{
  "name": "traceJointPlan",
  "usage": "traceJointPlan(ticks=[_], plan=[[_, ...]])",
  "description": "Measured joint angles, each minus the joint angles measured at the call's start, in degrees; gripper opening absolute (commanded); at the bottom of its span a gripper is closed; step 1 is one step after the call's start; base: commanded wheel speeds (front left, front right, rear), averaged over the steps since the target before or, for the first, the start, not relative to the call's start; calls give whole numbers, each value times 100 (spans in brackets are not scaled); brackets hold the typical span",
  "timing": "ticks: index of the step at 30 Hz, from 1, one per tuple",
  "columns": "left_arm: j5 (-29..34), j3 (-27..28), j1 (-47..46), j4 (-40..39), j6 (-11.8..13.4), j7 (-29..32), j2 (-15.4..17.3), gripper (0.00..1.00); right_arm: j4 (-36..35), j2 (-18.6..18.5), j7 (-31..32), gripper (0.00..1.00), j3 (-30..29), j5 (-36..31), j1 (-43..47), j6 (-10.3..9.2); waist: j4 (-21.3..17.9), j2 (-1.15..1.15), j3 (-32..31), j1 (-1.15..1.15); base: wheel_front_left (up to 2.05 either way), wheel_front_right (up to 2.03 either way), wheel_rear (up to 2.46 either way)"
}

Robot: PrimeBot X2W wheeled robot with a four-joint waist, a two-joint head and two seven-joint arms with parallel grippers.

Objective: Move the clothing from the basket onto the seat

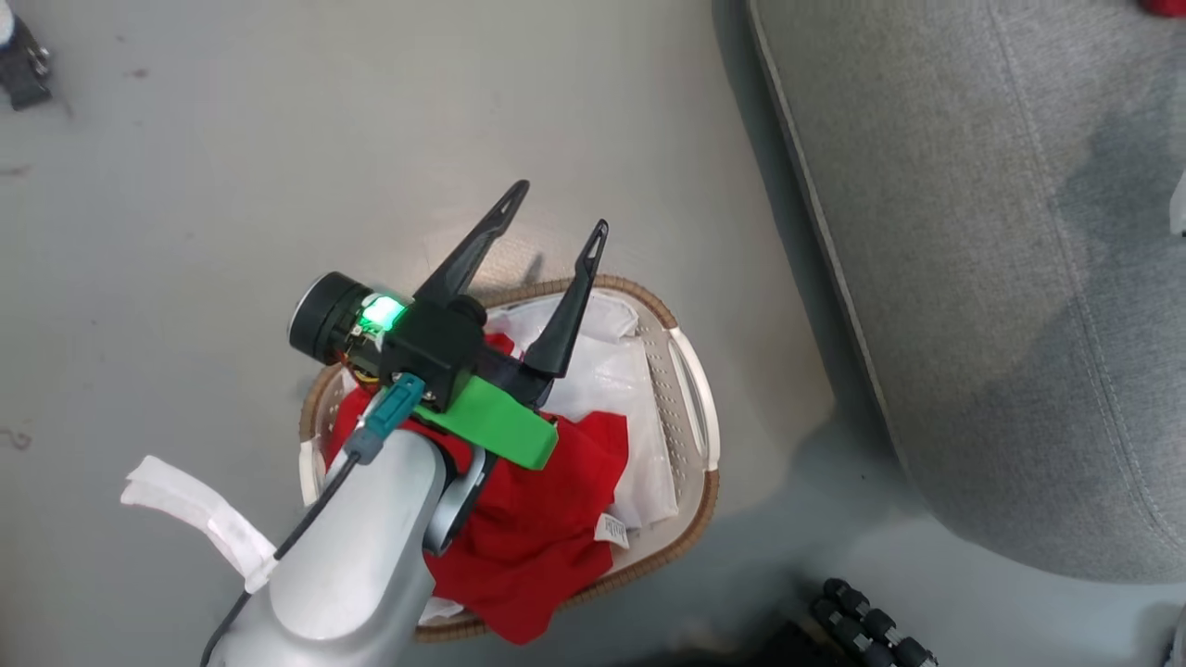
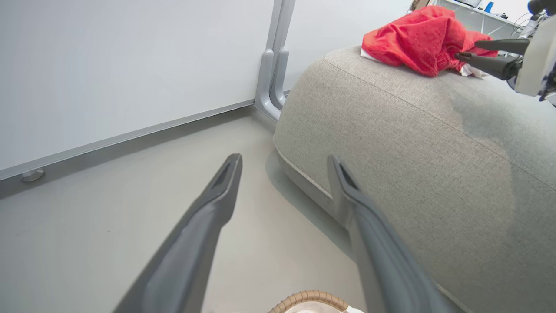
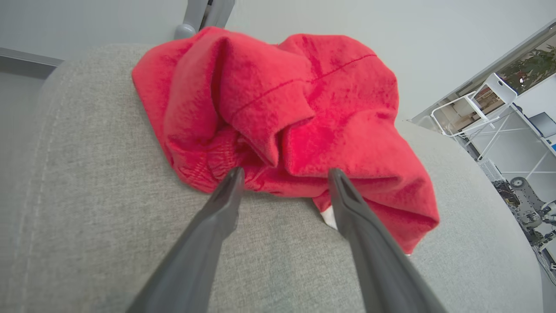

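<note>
while the left jaws hang wide open and empty above the basket (image 1: 660, 389), their fingers (image 1: 565, 315) pointing past its far rim, a red garment (image 1: 537, 528) lies heaped inside, one fold draped over the rim on the robot's side toward the floor (image 1: 232, 185). a careless pinch at that overhanging fold could tip the heap out onto the floor rather than lift it. beside the red lies white cloth (image 1: 611, 371); whether it is lining or a garment cannot be told, and a deep bite there could catch the lining and drag the light basket up with it. a small white tag (image 1: 611, 530) shows at the garment's edge, too little to grip by.

further right, across a strip of floor, the seat (image 1: 1001, 278) already carries a second red garment (image 3: 286, 113), bunched near a rounded end. the right jaws stand spread wide and hold nothing, yet their fingertips (image 3: 234, 174) sit at the very hem of that bundle, touching it or just short of it. if the arm pulls back low, a tip could hook a fold and tow the cloth along the seat. since the bundle sits near the curved edge, a nudge the other way could roll it off.
</note>
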Motion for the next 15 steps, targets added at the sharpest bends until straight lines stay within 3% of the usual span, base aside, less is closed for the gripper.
traceJointPlan(ticks=[15], plan=[[-265, 985, 760, 0, -48, -10, -299, 100, -244, -58, 0, 100, 710, 368, 427, 1, 410, 0, -1355, 0, 0, 0, 0]])
